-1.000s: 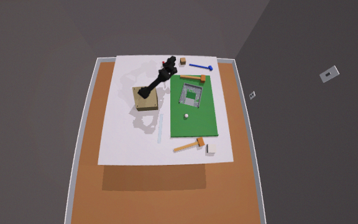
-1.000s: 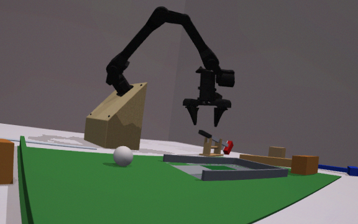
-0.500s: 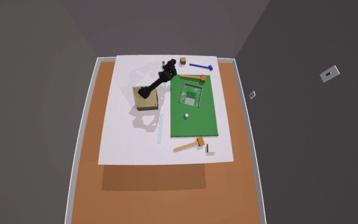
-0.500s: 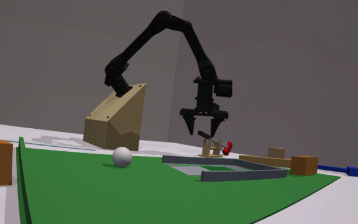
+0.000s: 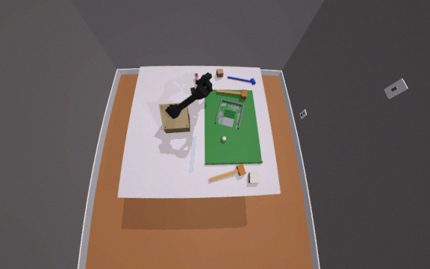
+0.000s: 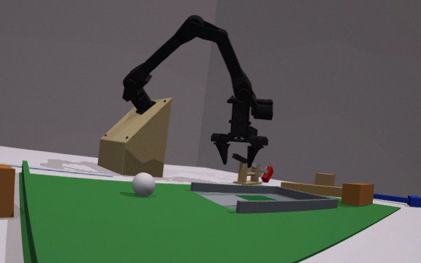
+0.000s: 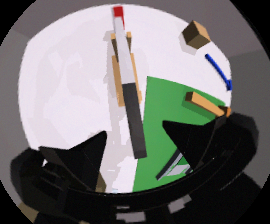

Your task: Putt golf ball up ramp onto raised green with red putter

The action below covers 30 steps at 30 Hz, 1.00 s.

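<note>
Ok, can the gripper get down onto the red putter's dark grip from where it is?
Probably yes. The gripper hangs open right above the red putter, which lies tilted on its small wooden stand, dark grip end raised between the fingers. Nothing sits between them; the stand's posts below look like the only thing to avoid.

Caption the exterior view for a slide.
Open gripper poised just above the red putter on its wooden stand; golf ball waits on green.

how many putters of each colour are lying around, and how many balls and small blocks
red putters: 1, on a small wooden stand under the open gripper
blue putters: 1
orange putters: 2
golf balls: 1
small blocks: 2, one tan, one white
total: 7
</note>
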{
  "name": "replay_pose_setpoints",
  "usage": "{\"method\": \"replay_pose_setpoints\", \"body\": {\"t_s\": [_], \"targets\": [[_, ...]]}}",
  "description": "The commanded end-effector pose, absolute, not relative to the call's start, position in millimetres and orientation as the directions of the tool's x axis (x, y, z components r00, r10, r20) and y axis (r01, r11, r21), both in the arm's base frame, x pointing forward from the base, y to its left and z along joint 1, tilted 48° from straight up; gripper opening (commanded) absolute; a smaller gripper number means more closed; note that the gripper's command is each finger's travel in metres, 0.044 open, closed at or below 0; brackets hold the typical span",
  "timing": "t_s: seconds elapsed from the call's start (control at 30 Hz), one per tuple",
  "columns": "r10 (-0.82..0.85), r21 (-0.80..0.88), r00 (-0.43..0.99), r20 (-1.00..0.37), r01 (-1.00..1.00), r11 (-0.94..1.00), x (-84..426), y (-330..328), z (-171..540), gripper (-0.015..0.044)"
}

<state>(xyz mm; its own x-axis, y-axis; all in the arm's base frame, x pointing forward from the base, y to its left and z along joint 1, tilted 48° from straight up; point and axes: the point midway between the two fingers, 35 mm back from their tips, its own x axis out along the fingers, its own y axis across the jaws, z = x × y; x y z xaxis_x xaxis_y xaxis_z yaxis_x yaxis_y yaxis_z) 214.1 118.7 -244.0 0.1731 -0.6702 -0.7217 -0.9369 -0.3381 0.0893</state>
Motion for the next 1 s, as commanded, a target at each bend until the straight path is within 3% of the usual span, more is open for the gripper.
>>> {"method": "replay_pose_setpoints", "body": {"t_s": [0.0,0.03,0.57,0.97], "targets": [[-0.673,0.092,0.174,-0.719,-0.936,-0.341,215,114,-247,0.0440],[-0.673,0.092,0.174,-0.719,-0.936,-0.341,215,114,-247,0.0440],[-0.671,0.090,0.172,-0.721,-0.937,-0.337,214,117,-245,0.0020],[-0.667,0.090,0.172,-0.725,-0.937,-0.339,211,145,-223,0.0000]]}}
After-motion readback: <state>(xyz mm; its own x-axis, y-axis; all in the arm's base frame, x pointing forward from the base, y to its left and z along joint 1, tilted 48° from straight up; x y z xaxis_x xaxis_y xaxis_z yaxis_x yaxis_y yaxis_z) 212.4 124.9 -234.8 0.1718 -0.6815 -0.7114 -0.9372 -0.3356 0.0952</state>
